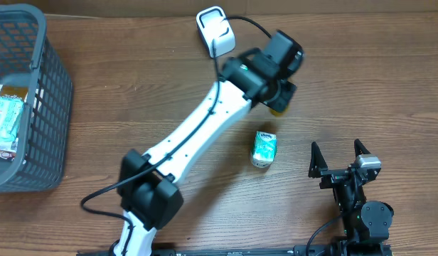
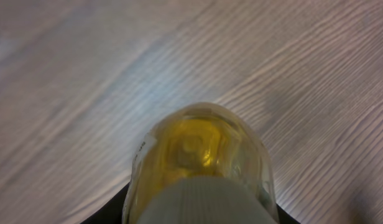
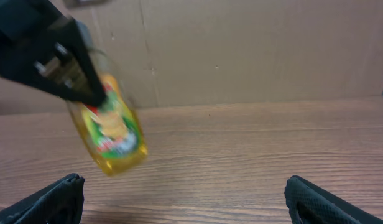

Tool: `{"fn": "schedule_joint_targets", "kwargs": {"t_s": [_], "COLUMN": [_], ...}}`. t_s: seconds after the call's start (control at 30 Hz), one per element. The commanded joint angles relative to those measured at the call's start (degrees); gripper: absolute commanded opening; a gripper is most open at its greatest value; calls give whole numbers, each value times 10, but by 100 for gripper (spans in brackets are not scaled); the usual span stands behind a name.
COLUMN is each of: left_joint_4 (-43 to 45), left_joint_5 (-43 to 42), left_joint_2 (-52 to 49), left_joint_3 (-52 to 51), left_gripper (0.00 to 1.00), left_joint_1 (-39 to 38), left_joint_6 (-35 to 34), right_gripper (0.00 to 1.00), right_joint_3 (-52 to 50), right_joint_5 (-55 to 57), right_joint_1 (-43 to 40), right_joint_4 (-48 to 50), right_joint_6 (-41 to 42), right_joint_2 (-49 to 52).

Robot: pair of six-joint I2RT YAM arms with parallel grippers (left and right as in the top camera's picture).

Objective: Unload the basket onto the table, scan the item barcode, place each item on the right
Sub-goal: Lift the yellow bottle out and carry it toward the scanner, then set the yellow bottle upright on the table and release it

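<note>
the grey basket (image 1: 54,107) occupies the 9 o'clock edge of the table (image 1: 134,85) and contains several packaged goods (probably the stock awaiting scanning). a white unit (image 1: 215,28), judged to be the scanner, sits at 12 o'clock. the left gripper (image 1: 279,97) is at about 1 o'clock from table centre, just to the 4 o'clock side of that unit, and is clenched on the task item, a bottle of yellow liquid (image 3: 114,134). the grasp is near the cap end, so the bottle hangs tilted and clear of the wood with its printed label exposed, which presumably allows the barcode to be turned toward the scanner. whether the code now faces it cannot be determined. a small green-and-white carton (image 1: 263,148) rests on the table at 6 o'clock from the bottle, untouched. the right gripper (image 1: 338,151) is parked at 5 o'clock, jaws fully spread and empty, well apart from both items.
</note>
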State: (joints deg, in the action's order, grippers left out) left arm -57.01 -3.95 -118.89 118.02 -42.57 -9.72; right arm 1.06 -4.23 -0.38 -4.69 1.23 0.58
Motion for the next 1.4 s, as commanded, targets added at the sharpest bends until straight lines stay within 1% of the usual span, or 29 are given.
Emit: {"fn": "schedule_joint_targets", "kwargs": {"t_s": [0.0,0.03,0.07,0.1,0.17,0.2,0.3,0.53,0.73,1.0,1.17,1.2,1.3,1.37], "left_joint_4": [35,40,49,50,55,54,56,105,108,108,108,108,108,109], "left_joint_5": [16,21,39,47,83,128,171,179,201,209,209,206,204,204], "left_joint_2": [-37,-40,-45,-46,-52,-58,-69,-128,-135,-135,-135,-135,-135,-134], "left_joint_3": [12,12,12,11,11,10,10,10,10,10,10,10,10,10], "left_gripper": [40,39,38,38,38,37,36,38,40,43,63,73,91,97], "left_joint_1": [-41,-46,-59,-64,-81,-93,-108,-115,-114,-114,-114,-114,-114,-114], "left_joint_6": [-55,-67,-105,-119,-174,-224,-267,-272,-277,-280,-280,-280,-280,-280], "right_gripper": [100,100,100,100,100,100,100,100,100,100,100,100,100,100], "right_joint_3": [-6,-6,-6,-6,-6,-6,-6,-6,-6,-6,-6,-6,-6,-6], "right_joint_5": [1,1,1,1,1,1,1,1,1,1,1,1,1,1], "right_joint_1": [-2,-2,-2,-2,-2,-2,-2,-2,-2,-2,-2,-2,-2,-2], "right_joint_4": [2,2,2,2,2,2,2,2,2,2,2,2,2,2], "right_joint_6": [-4,-4,-4,-4,-4,-4,-4,-4,-4,-4,-4,-4,-4,-4], "right_joint_2": [-4,-4,-4,-4,-4,-4,-4,-4,-4,-4,-4,-4,-4,-4]}}
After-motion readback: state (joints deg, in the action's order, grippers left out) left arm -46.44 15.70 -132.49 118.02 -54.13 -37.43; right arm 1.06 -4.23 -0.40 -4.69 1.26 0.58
